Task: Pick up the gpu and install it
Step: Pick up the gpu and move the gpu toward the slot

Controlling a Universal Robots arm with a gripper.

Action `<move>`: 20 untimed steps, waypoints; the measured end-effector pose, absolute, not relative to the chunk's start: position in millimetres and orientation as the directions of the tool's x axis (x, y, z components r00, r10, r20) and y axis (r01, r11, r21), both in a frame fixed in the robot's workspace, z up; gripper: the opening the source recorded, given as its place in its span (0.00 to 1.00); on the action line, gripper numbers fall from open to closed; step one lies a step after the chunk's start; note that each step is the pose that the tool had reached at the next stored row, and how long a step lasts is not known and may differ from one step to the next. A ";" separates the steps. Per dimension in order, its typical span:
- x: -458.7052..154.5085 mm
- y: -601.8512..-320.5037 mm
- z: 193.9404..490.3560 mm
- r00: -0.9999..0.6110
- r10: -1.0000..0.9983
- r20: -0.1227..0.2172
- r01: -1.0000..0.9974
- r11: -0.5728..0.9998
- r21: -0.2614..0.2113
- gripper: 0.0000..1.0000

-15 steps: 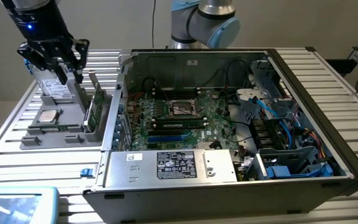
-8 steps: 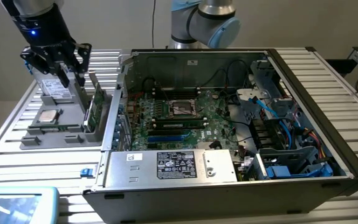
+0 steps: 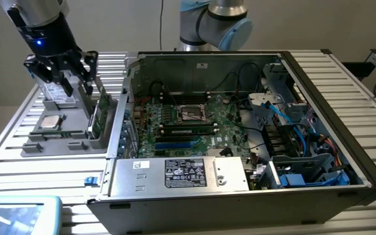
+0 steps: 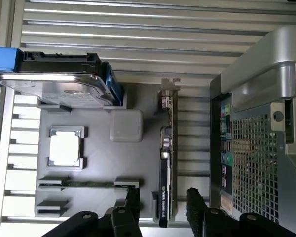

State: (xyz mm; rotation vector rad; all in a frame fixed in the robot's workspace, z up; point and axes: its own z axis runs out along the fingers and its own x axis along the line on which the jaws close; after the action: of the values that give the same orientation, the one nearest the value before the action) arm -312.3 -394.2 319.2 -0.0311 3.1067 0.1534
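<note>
While the gripper (image 3: 77, 87) hangs in the upper left of the exterior view, its jaws stand spread and empty. The wrist view shows one finger to each side of the gpu (image 4: 165, 168). The card stands on edge in the grey holder tray (image 3: 64, 141), not yet lifted. The open computer case (image 3: 318, 98) at centre frame has no card fitted, so both pickup and install are left to do.

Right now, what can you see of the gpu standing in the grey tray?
The gpu is a thin card standing on edge in a slot of the tray, beside the computer case. It has a green circuit board on one face, a black cooler on the other and a silver bracket at one end. Only the tray touches it; the open jaws hang just above.
</note>
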 end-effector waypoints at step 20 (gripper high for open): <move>-306.4 -392.7 291.4 -0.999 -0.024 -0.043 -0.029 0.994 0.102 0.52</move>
State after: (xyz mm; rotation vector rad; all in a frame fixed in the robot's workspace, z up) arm -306.4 -392.7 291.4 -0.0411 3.0956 0.1593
